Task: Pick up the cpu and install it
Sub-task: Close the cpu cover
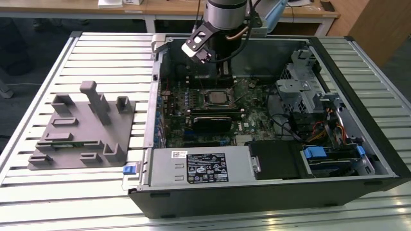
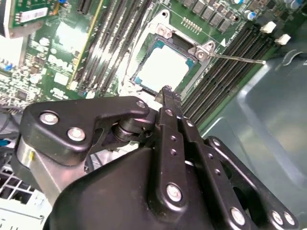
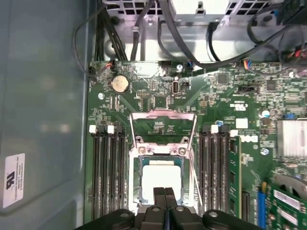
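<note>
Slatted grey table holds an open black computer case. The black gripper, jaws pressed together and empty, hangs over the silvery square cpu, apparently seated; the metal socket frame is not yet latched.

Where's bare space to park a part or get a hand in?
Free: table slats beyond and in front of the grey tray, also the exterior view's right of the case. Crowded: inside, around the cpu; end effector hangs shut above it.
</note>
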Robot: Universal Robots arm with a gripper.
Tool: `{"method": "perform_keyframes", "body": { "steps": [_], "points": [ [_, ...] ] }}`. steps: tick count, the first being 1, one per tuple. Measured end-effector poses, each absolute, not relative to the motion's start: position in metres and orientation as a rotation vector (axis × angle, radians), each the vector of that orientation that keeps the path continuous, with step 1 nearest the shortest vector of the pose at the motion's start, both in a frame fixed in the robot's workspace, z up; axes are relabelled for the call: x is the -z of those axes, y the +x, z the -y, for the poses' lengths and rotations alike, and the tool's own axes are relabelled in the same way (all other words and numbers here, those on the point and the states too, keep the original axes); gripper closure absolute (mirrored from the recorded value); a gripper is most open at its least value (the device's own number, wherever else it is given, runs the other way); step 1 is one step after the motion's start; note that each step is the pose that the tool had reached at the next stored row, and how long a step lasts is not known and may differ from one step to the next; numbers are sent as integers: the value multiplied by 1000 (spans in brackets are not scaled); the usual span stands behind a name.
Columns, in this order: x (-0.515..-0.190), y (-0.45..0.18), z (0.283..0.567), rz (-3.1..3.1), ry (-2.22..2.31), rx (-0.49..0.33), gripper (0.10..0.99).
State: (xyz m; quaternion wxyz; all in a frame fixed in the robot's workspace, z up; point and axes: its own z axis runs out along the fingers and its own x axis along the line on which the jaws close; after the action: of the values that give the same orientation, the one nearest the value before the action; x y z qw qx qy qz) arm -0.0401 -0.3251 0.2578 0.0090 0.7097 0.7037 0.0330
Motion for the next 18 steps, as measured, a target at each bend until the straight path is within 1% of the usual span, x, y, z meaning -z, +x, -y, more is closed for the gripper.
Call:
{"method": "perform_keyframes", "body": {
  "steps": [8, 15, 18],
  "points": [
    [-258, -40, 334, -2196, 2215, -98, 969],
    [-258, -21, 335, -2198, 2216, -95, 969],
    [-263, -20, 334, -2198, 2217, -93, 969]
  ]
}}
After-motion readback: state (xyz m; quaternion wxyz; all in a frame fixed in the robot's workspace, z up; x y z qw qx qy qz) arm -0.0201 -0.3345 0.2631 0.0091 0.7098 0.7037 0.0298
